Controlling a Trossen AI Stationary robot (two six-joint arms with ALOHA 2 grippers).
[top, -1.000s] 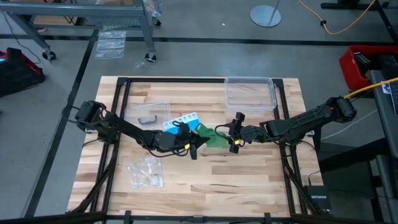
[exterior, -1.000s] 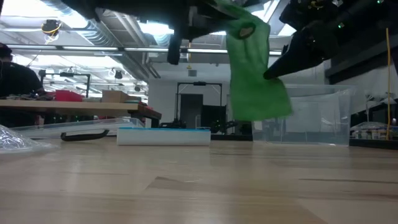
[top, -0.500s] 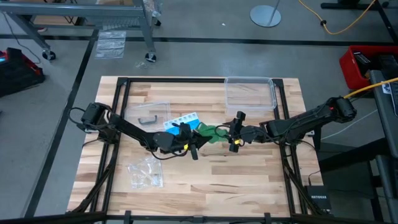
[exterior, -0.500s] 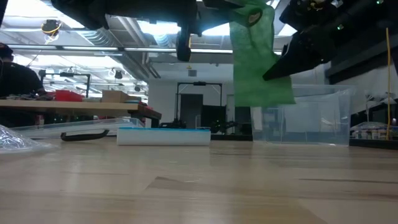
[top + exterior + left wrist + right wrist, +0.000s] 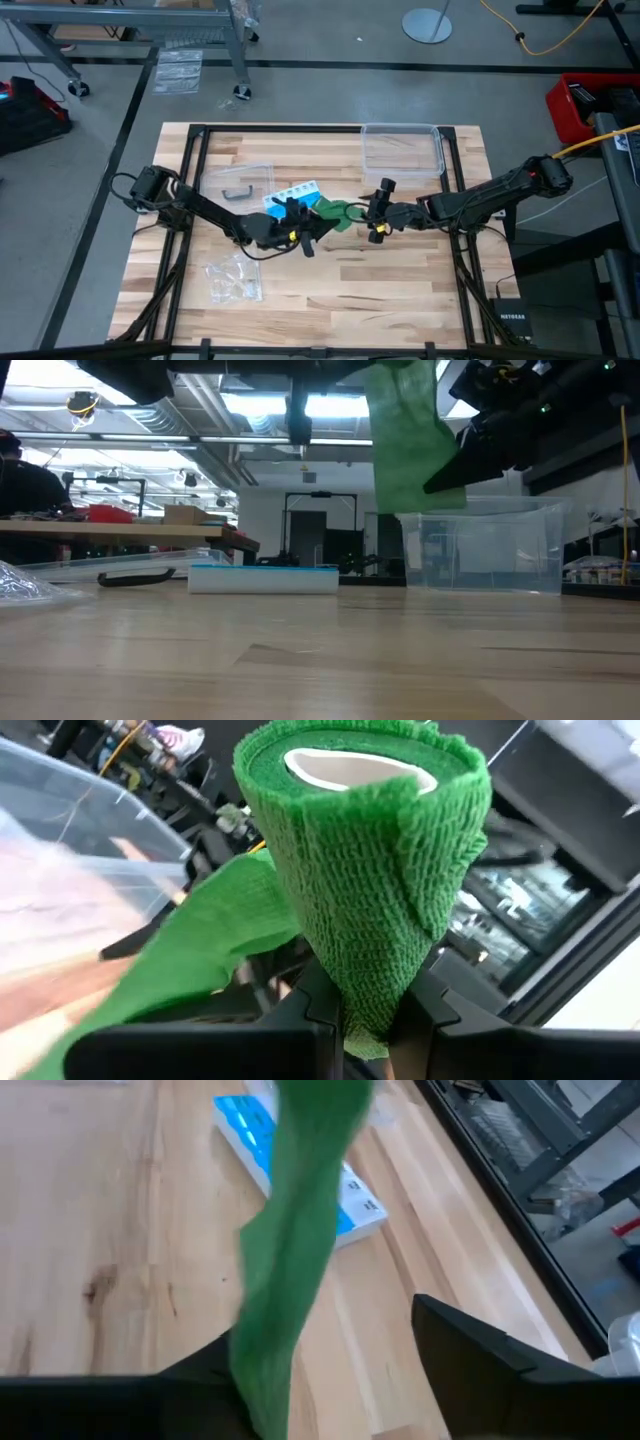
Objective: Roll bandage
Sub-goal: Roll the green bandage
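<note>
Green fabric fills my left wrist view: the bandage point(image 5: 365, 870) is partly wound into a cone-shaped roll around a pale core, and my left gripper point(image 5: 370, 1020) is clamped on the narrow lower end of that roll. A loose tail of the same fabric trails away from the roll toward the right arm.

From above, both arms meet over the middle of the wooden table point(image 5: 400, 290). The bandage point(image 5: 333, 211) is held in the air between them, clear of the tabletop. The left gripper point(image 5: 300, 232) sits just beside it on the left, and the right gripper point(image 5: 377, 222) just beside it on the right.

In the right wrist view the tail hangs down between the right gripper's two dark fingers point(image 5: 480, 1350), which stand apart; I cannot tell whether either one touches the fabric.

On the table behind the arms lie a blue and white pill organizer point(image 5: 292, 193) and a clear plastic box point(image 5: 402, 148). A small clear plastic bag point(image 5: 234, 276) rests nearer the front left corner.
</note>
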